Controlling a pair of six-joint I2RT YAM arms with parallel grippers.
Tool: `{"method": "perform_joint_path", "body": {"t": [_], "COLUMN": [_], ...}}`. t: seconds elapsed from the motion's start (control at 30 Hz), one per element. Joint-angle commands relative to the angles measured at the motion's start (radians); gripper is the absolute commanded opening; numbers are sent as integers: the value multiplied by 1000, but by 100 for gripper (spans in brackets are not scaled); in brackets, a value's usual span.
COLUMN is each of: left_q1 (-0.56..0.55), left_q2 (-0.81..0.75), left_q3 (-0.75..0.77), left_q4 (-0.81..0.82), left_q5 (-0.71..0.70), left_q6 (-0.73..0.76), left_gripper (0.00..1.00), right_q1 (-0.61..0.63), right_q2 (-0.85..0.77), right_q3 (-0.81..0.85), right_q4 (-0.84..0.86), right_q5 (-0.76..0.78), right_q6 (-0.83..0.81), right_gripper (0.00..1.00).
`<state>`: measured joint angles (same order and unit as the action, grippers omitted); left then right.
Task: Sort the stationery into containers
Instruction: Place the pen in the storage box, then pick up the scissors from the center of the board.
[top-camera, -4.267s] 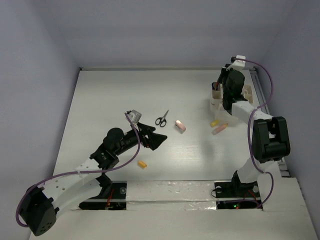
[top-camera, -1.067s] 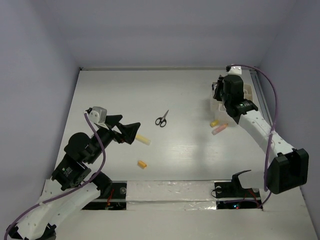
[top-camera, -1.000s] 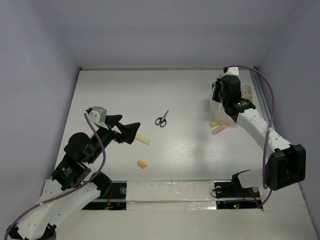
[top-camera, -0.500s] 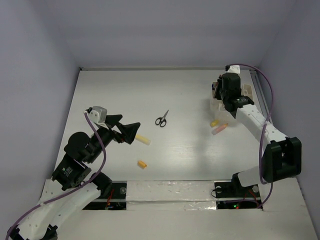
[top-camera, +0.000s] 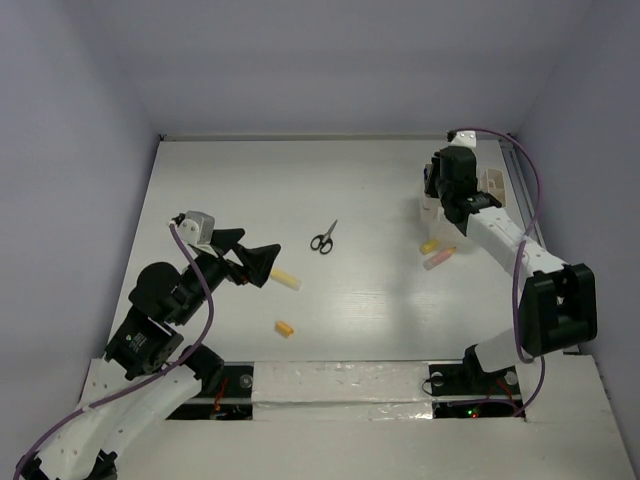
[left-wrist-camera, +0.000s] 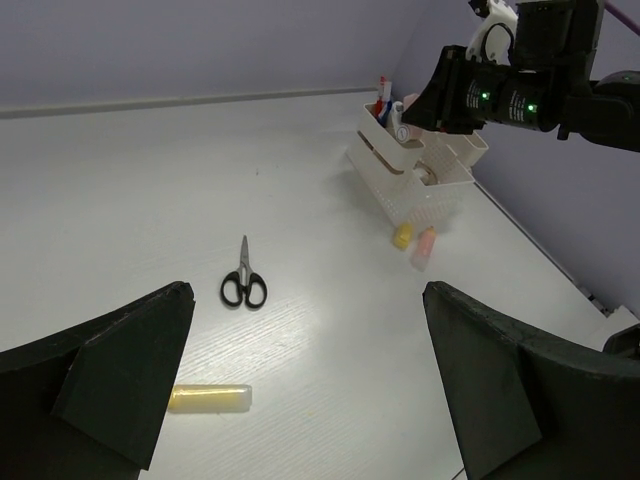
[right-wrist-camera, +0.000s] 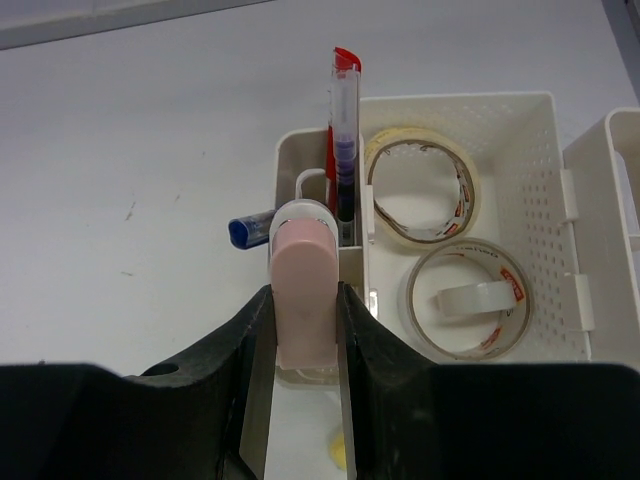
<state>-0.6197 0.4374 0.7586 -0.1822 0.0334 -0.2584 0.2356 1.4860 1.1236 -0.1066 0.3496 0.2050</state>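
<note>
The right arm rises from its base at the near edge, bends at the elbow along the right side of the bench (top-camera: 380, 200), and stretches to the far right corner. There the right end effector (right-wrist-camera: 303, 318) reaches over the organiser (right-wrist-camera: 530, 150), tilted slightly down, its fingers (right-wrist-camera: 255, 335) pressed against both sides of an upright pink block (right-wrist-camera: 305, 290). The block hangs over the narrow compartments beside the red pen (right-wrist-camera: 343, 130) and blue pen (right-wrist-camera: 250, 230); whether its lower end is already inside one cannot be told. A beige tape roll (right-wrist-camera: 420, 185) and a clear tape roll (right-wrist-camera: 470, 298) lie flat in the large compartment. The left arm is drawn back toward the near left, its forearm raised and aimed across the bench, with the left end effector (left-wrist-camera: 310, 400) spread wide and holding nothing. Ahead of it on the bench lie a yellow block (left-wrist-camera: 208, 398) and the scissors (left-wrist-camera: 243, 285), with an orange piece (top-camera: 285, 328) nearer the bases. A small yellow piece (left-wrist-camera: 402, 236) and a pink piece (left-wrist-camera: 423, 247) lie just beside the organiser's near wall.
</note>
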Motion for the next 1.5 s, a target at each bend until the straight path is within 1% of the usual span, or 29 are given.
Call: {"method": "perform_joint_path", "body": {"t": [0.0,0.03,0.1,0.13,0.17,0.23,0.37,0.5,0.6,0.67,0.73,0.77,0.8,0.83,0.93,0.97,1.0,1.07,1.1,1.13,1.17,1.2,1.23,1.27,1.3,1.47], "left_q1": [6,15,15,15,15,15,25,25,25,34,34,34,34,43,52,52,52,61,61,61,61,61,61,61,61,61], "left_q2": [9,9,12,12,14,15,14,15,18,18,20,21,23,24,29,30,31,29,26,24,24,26,27,27,30,27], "left_q3": [-15,-15,-15,-15,-15,-15,-15,-16,-16,-16,-18,-18,-18,-18,-18,-18,-18,-19,-19,-19,-21,-19,-19,-18,-18,-18], "left_q4": [56,56,58,59,59,61,61,61,63,67,70,72,73,76,79,79,79,76,75,73,72,72,72,72,72,70], "left_q5": [19,20,26,28,31,34,36,37,42,49,59,60,68,72,79,80,79,72,68,62,60,59,59,59,59,56], "left_q6": [15,15,15,16,16,16,15,15,13,11,10,10,8,8,8,7,7,7,7,8,8,8,8,10,10,11], "left_gripper": [99,99,99,99,99,99,99,99,99,99,99,99,99,99,99,99,99,99,99,99,99,99,99,99,99,99], "right_q1": [-7,-7,-7,-7,-7,-7,-7,-7,-7,-7,-7,5,20,72,200,273,303,362,381,396,409,425,438,452,461,461], "right_q2": [-30,-44,-56,-69,-75,-87,-124,-196,-239,-282,-326,-337,-340,-337,-259,-192,-155,-77,0,37,74,112,185,212,255,345], "right_q3": [-27,-36,-68,-74,-79,-90,-91,-103,-140,-189,-237,-286,-307,-318,-291,-277,-245,-213,-191,-142,-116,-82,-5,19,34,146], "right_q4": [82,88,96,96,96,96,96,90,76,53,59,68,68,85,73,74,79,96,96,96,94,75,15,5,2,-71], "right_q5": [28,28,25,28,31,28,11,-23,-79,-153,-239,-270,-332,-342,-284,-279,-276,-259,-270,-294,-322,-372,-446,-446,-472,-495], "right_q6": [-4,-4,-1,-1,0,4,16,34,69,99,140,155,177,181,175,172,169,156,137,87,55,-34,-76,-113,-187,-321], "right_gripper": [28,33,36,42,44,52,54,53,46,37,20,16,16,14,14,16,18,27,31,34,35,35,35,35,35,36]}}
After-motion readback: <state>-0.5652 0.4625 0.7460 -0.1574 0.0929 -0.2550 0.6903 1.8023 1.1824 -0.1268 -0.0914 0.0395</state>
